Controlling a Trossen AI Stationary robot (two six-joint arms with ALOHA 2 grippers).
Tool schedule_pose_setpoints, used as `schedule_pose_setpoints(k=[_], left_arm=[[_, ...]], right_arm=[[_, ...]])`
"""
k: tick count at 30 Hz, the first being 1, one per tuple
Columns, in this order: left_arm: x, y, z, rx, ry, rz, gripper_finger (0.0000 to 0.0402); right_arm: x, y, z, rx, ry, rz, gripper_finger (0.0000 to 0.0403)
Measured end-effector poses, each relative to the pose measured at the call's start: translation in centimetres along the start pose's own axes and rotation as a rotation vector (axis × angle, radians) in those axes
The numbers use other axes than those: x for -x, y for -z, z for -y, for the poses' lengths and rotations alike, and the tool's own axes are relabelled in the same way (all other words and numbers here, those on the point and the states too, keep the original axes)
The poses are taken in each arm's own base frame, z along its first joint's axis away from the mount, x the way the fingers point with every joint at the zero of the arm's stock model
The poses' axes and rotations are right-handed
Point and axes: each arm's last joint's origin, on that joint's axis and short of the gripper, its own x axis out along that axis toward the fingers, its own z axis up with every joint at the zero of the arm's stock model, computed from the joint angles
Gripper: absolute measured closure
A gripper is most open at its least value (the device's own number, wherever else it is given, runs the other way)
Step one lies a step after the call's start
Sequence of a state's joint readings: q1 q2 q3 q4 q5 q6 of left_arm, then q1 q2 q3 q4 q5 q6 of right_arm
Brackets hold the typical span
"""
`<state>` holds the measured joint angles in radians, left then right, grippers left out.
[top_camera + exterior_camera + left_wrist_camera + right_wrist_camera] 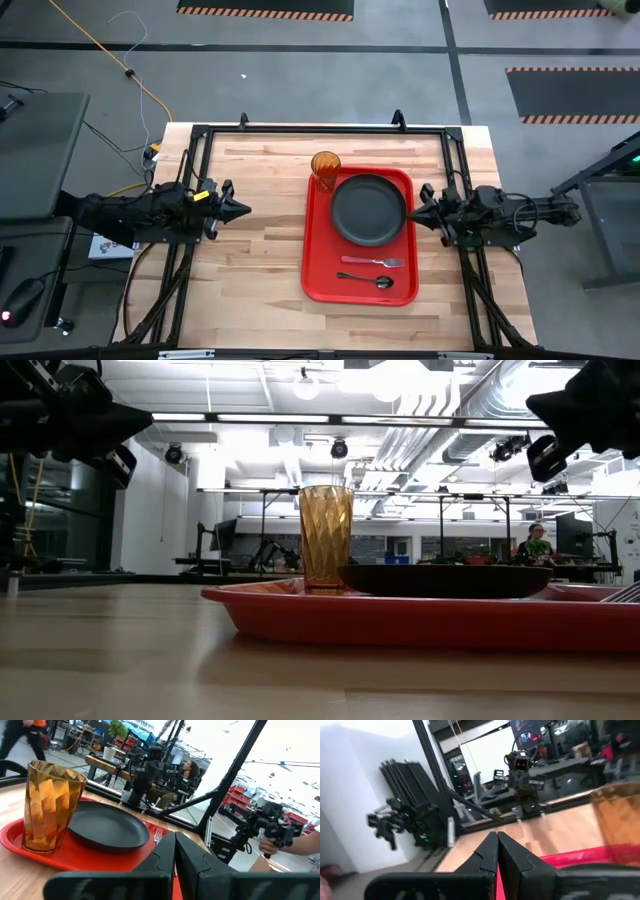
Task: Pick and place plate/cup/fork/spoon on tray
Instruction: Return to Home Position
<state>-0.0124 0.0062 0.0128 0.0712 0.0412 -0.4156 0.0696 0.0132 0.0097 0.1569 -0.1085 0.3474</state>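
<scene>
Wood table (250, 290) first: pale butcher-block planks, matte, edged by a black tube frame. Left of the tray (318, 275), across a broad bare stretch of boards, left gripper (240, 209): dark, angular, tapering to a point, fingers pressed together on nothing, aimed at the tray's left rim and well apart from it. Next, the tray itself: glossy bright red plastic, rectangular, rounded corners, low rim, lying flat. At the tray's far left corner, the cup (326, 165): translucent amber, faceted walls, upright, just beside the plate. Filling the tray's far half, the plate (369, 209): round, dark grey, matte, raised rim, reaching close to the right long rim of the tray. On the tray's near half, the fork (372, 261): pinkish handle, silver tines pointing right. Just nearer, parallel and apart from it, the spoon (365, 279): thin dark handle, round shiny bowl at the right end. Right of the tray, right gripper (418, 212): same dark wedge, fingers closed and empty, tip just beside the tray's right rim, level with the plate, little free room between.
</scene>
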Motion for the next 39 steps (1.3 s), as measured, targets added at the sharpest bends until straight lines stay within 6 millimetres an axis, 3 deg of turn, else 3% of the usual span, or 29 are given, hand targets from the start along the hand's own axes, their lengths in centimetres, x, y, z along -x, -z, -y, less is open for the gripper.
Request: schedule_pose_setpoints(k=[3, 9, 39], left_arm=[[0.0, 0.0, 0.0, 0.000, 0.000, -0.001, 0.0399], [0.0, 0.0, 0.0, 0.001, -0.002, -0.005, 0.0398], [0.0, 0.0, 0.0, 0.001, -0.002, -0.004, 0.0398]], right_arm=[[0.0, 0.1, 0.2, 0.076, 0.053, -0.005, 0.0403], [0.0, 1.2, 1.0, 0.067, 0.217, -0.098, 0.0403], [-0.1, 1.4, 1.1, 0.030, 0.227, -0.122, 0.0402]])
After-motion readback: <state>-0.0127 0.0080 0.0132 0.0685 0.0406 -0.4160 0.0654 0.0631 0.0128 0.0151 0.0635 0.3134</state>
